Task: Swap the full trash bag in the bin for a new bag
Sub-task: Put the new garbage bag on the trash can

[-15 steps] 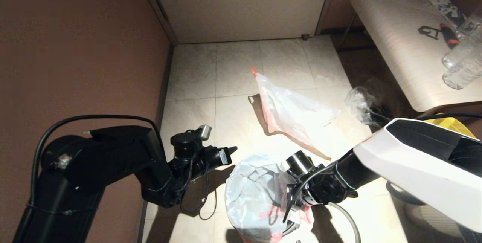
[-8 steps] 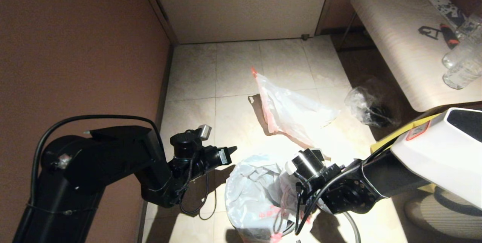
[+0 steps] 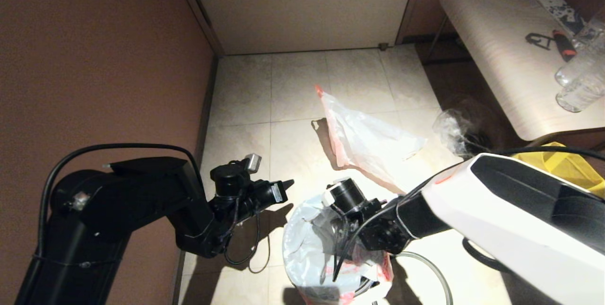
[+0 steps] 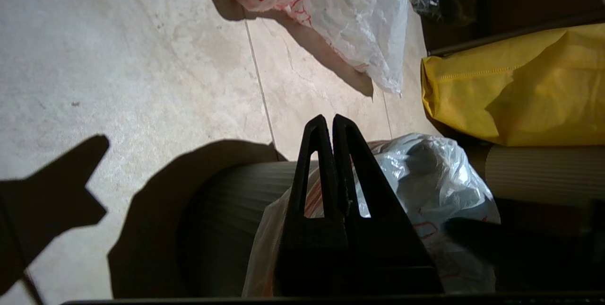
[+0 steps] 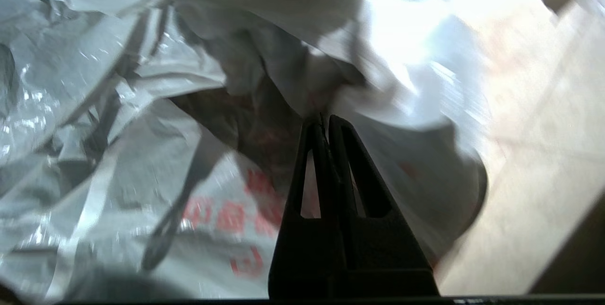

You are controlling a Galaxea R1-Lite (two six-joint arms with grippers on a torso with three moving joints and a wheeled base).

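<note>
A: right gripper (image 5: 326, 118) pinched shut, tips at folds of new bag (image 3: 307, 248) draped over the bin (image 4: 222, 215); whether film's caught, can't tell. Full trash bag (image 3: 366, 142) lies on floor beyond.
B: left gripper (image 4: 327, 120) closed, empty, beside bin. Spread film outward slowly, don't tear.

The new bag (image 3: 312, 248) drapes over the bin (image 4: 222, 220), hiding its rim, and is cut off by the head view's bottom edge. The right gripper (image 5: 326, 120) sits behind its own wrist there. Lower right of the right wrist view is blurred.
</note>
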